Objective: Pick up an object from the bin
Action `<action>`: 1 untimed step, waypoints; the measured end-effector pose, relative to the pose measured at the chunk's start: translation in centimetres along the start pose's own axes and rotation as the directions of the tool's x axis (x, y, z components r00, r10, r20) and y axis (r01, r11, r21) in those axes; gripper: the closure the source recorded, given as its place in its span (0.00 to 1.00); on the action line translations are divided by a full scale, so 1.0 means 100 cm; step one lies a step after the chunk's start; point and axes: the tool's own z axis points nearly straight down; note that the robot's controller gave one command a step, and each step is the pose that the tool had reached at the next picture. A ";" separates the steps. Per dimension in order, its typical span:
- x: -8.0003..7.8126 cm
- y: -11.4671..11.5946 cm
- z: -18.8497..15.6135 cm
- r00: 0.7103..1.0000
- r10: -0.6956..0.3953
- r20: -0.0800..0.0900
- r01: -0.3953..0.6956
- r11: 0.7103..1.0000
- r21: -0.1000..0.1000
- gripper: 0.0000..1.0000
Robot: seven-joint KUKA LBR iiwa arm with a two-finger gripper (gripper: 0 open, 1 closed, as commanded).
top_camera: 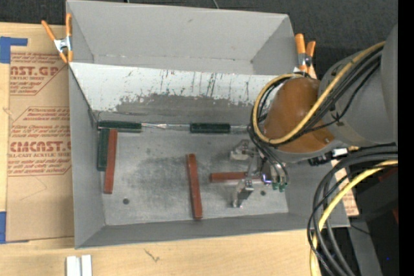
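My gripper (243, 175) is low over the bin floor at the right side, open, with one fingertip (240, 152) toward the back and the other toward the front. A short red-brown stick (223, 176) lies flat on the floor, and its right end reaches into the gap between the two fingers. Neither finger visibly touches it. Just to its left, a longer red-brown stick (194, 185) lies lengthwise from back to front.
A third red-brown stick (109, 161) lies by the left wall beside a dark green bar (101, 150). Two more dark green bars (119, 127) (209, 128) rest along the foot of the back wall. The arm's orange cover and cables hang over the right wall.
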 end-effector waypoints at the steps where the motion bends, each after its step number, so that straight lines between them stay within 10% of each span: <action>1: -0.019 -0.008 -0.002 0.992 -0.128 -0.017 0.128 0.992 -0.004 1.00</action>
